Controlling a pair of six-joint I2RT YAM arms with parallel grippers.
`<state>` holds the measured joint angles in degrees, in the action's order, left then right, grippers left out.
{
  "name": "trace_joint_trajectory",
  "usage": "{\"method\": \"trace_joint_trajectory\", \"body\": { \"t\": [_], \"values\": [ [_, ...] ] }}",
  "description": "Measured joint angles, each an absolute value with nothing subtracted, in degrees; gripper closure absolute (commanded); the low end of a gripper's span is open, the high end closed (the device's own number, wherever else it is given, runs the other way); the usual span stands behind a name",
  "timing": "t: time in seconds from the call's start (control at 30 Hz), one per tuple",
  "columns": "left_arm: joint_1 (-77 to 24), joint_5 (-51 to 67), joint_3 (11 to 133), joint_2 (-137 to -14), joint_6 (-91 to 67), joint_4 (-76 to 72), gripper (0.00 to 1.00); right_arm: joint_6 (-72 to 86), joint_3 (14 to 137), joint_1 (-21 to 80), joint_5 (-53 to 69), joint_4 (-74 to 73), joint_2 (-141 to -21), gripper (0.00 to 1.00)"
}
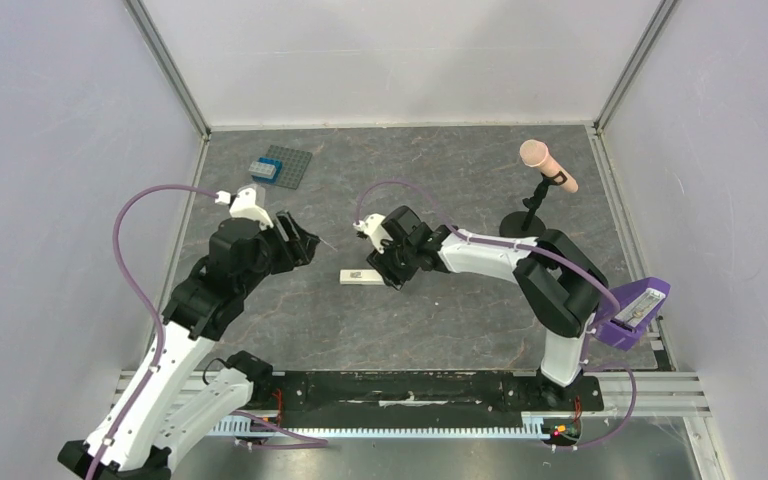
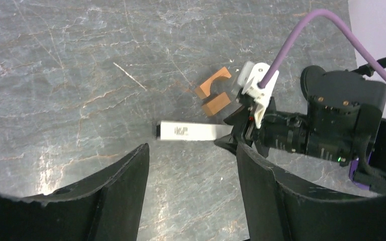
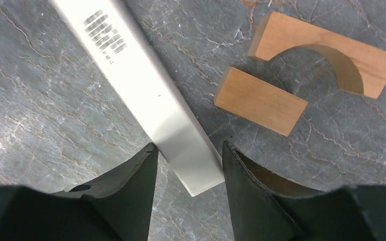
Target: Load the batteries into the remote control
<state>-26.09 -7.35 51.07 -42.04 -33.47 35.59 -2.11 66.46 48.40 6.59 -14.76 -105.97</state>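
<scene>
The remote control [image 1: 360, 277] is a cream-white bar lying flat on the grey table, printed label up. It also shows in the left wrist view [image 2: 191, 131] and the right wrist view [image 3: 146, 85]. My right gripper [image 1: 392, 275] straddles the bar's right end, its fingertips [image 3: 151, 150] against the bar's sides [image 3: 189, 145]; it also shows in the left wrist view [image 2: 229, 136]. My left gripper [image 1: 305, 245] is open and empty [image 2: 192, 150], held a little left of the bar. No battery shows in any view.
Two orange-brown wooden blocks [image 3: 260, 100] [image 3: 326, 50] lie just beyond the bar's right end [image 2: 212, 83]. A grey studded plate [image 1: 285, 167] with a blue brick [image 1: 264, 170] is at the back left. A microphone on a stand [image 1: 548, 165] and a purple holder [image 1: 635, 312] are on the right.
</scene>
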Motion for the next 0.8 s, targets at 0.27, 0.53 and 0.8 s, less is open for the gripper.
{"method": "trace_joint_trajectory", "body": {
  "t": [0.27, 0.53, 0.8],
  "values": [
    [-26.09, -6.87, 51.92, -37.36, -33.54, 42.11, 0.3, 4.58, 61.82, 49.39, 6.28, -11.68, -104.6, 0.58],
    [-26.09, -6.96, 54.59, -34.83, -33.87, 47.05, 0.3, 14.46, 53.93, 55.7, 1.06, -8.86, -98.61, 0.39],
    [-26.11, -8.32, 57.17, -32.91, -38.28, 53.01, 0.23, 19.49, 50.43, 55.51, -7.88, -10.68, -89.12, 0.02]
  ]
}}
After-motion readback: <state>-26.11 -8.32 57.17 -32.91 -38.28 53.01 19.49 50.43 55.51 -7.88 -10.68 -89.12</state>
